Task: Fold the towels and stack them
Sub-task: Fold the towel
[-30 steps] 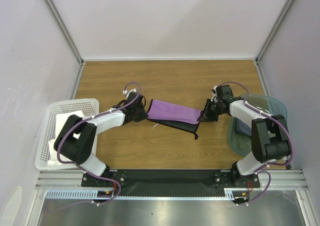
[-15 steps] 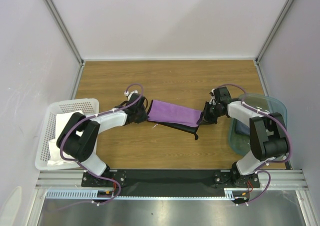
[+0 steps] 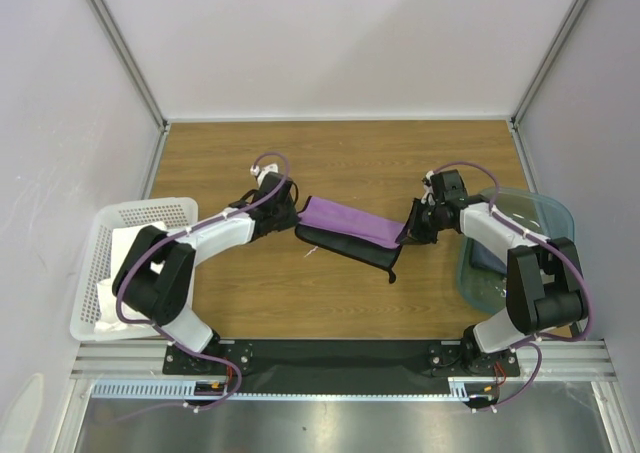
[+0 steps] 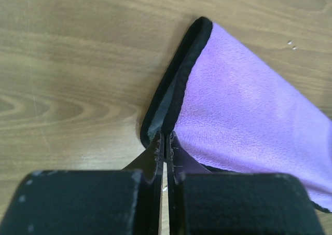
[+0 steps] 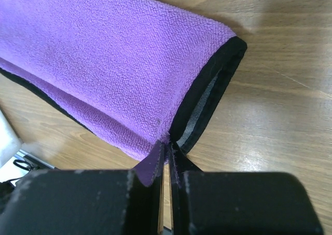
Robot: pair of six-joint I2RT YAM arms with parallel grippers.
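At the far left a white perforated basket (image 3: pixel 84 273) sits at the table's edge with the large white towel (image 3: pixel 125 245) bunched inside it, unfolded and waiting its turn. Next, the left gripper (image 3: pixel 287 217) has its fingers pinched fully together on the left end of the purple towel (image 3: pixel 350 222). The left wrist view shows the jaws meeting on the black-trimmed corner where two layers come together, but only the upper layer appears to be caught. The towel spans the middle of the wooden table (image 3: pixel 350 153) between the arms, doubled over lengthwise, purple side up, with a dark layer showing along its near edge. Whether that is its own underside or another cloth I cannot tell. The right gripper (image 3: pixel 408 231) is likewise clamped nearly closed on the matching right-hand corner, only the upper layer in its bite. Holding the two ends like this most likely keeps the fold taut and its edges aligned for laying it flat. At the far right the translucent teal bin (image 3: pixel 548 211) holds a dark bluish cloth (image 3: pixel 486 258), probably the navy towel, not yet on any stack.
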